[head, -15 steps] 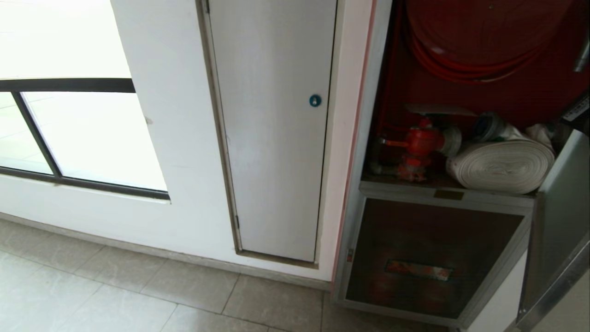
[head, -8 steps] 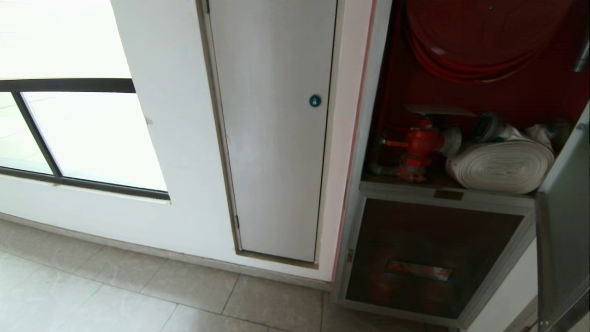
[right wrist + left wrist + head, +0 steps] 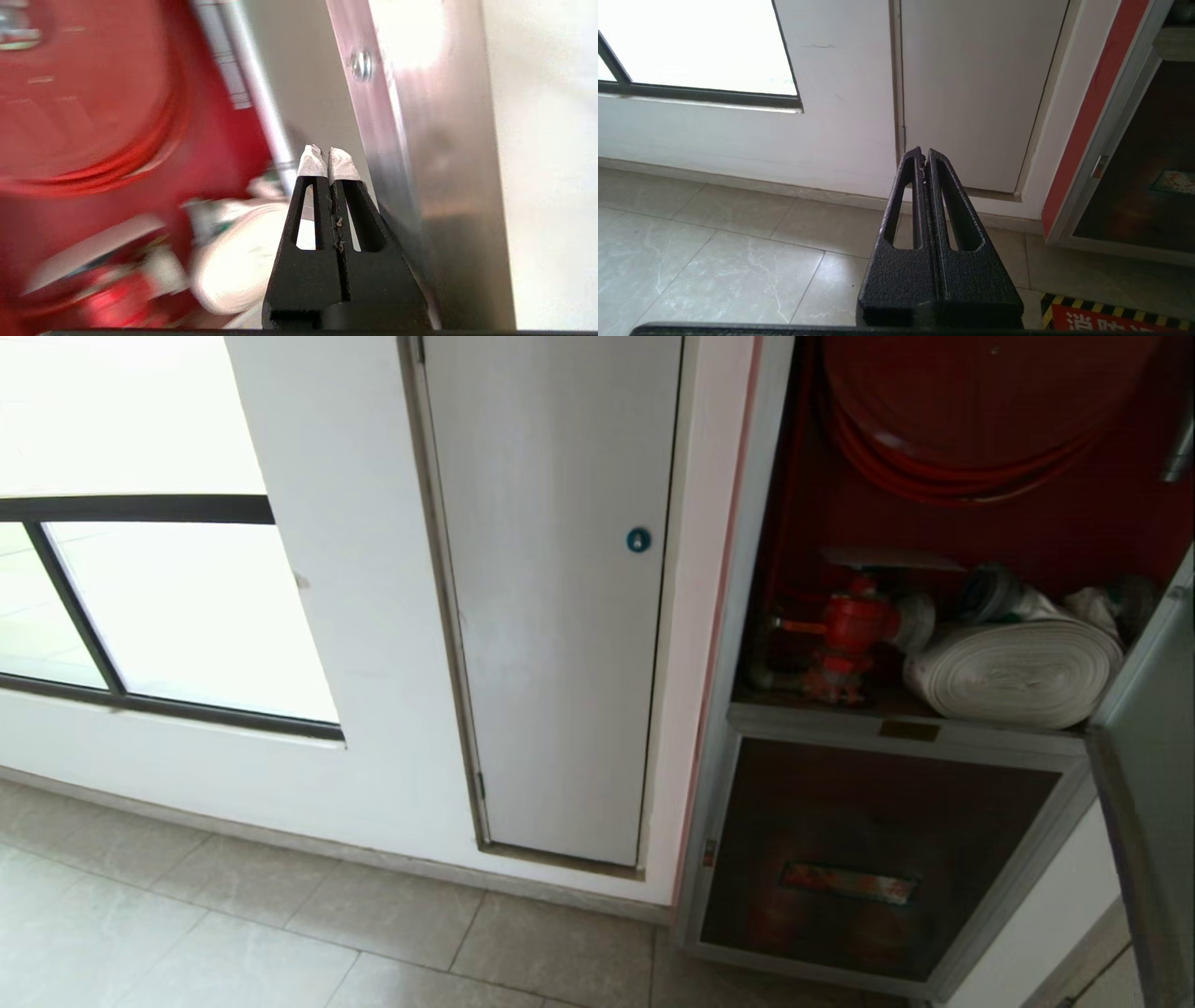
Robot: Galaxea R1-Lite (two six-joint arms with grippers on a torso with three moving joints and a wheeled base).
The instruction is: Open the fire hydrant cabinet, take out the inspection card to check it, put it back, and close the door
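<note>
The fire hydrant cabinet (image 3: 934,616) is seen standing open on the right, red inside, with its door (image 3: 1144,784) swung out at the far right edge. The hose reel (image 3: 962,420) sits above the rolled white hose (image 3: 1013,672) and red valve (image 3: 854,625). Right pincer (image 3: 328,161) is pressed together just beside the door's silver frame, gripping nothing. Left pincer (image 3: 923,156) is also closed, parked over the floor (image 3: 714,242).
</note>
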